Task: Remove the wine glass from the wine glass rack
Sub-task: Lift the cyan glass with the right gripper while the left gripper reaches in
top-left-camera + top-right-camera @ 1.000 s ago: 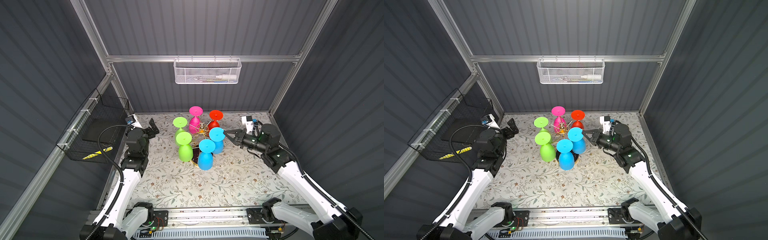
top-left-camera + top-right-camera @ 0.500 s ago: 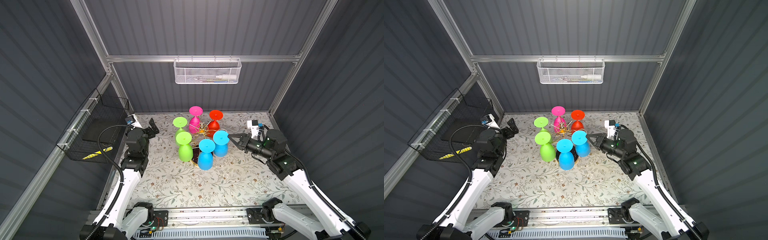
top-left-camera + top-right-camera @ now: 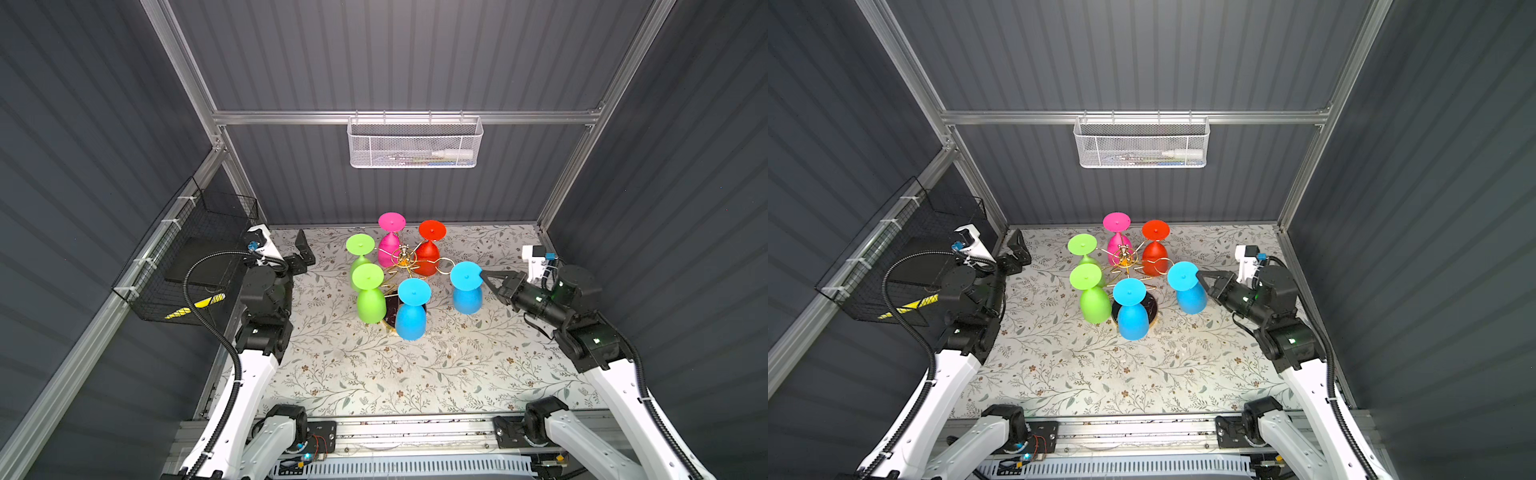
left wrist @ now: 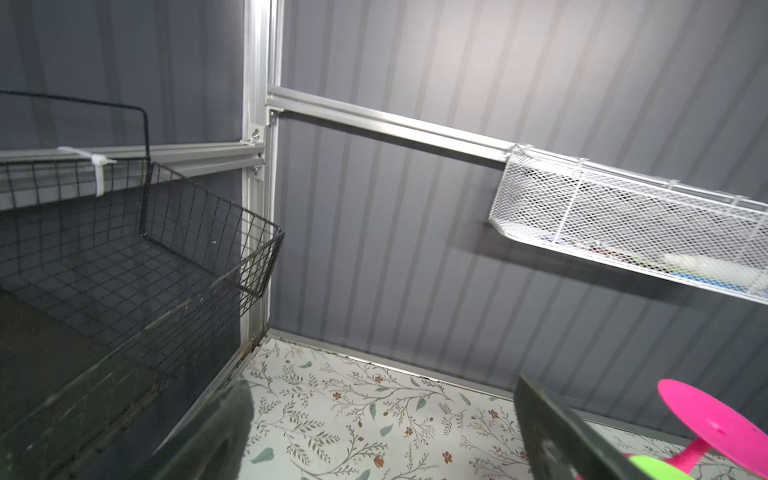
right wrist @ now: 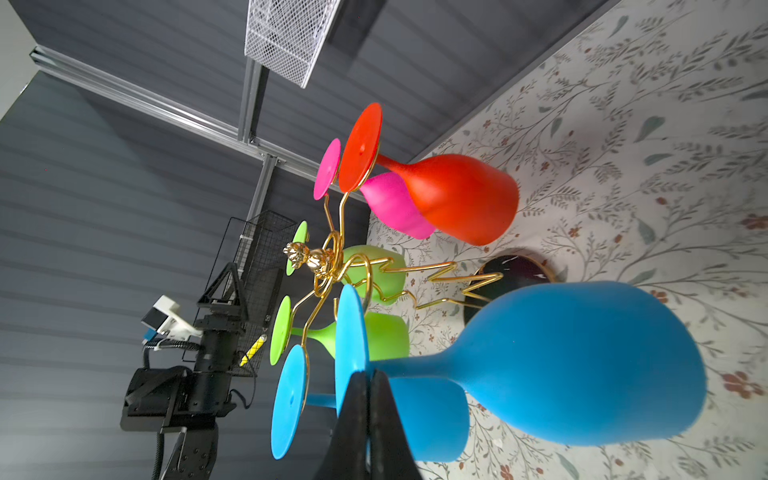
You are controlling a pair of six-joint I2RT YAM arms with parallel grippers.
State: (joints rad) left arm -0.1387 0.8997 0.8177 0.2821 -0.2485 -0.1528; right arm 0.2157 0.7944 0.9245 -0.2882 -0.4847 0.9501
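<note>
The gold wire wine glass rack (image 3: 405, 257) (image 3: 1124, 255) (image 5: 320, 262) stands mid-table on a black round base (image 5: 515, 270). A blue wine glass (image 3: 466, 291) (image 3: 1187, 289) (image 5: 582, 361) hangs upside down just right of the rack, clear of its empty ring loop. My right gripper (image 3: 484, 277) (image 3: 1200, 277) (image 5: 368, 376) is shut on the rim of that glass's foot. My left gripper (image 3: 303, 249) (image 3: 1017, 249) (image 4: 382, 436) stands open and empty near the back left corner, far from the rack.
On the rack still hang a pink glass (image 3: 390, 245), a red glass (image 3: 428, 257), two green glasses (image 3: 368, 291) and another blue glass (image 3: 411, 316). A white mesh basket (image 3: 415, 145) is on the back wall, a black wire basket (image 3: 187, 257) on the left wall.
My right gripper has drawn back to the right with the blue wine glass, pulling it out of the rack's ring loop. The left arm has risen a little.
</note>
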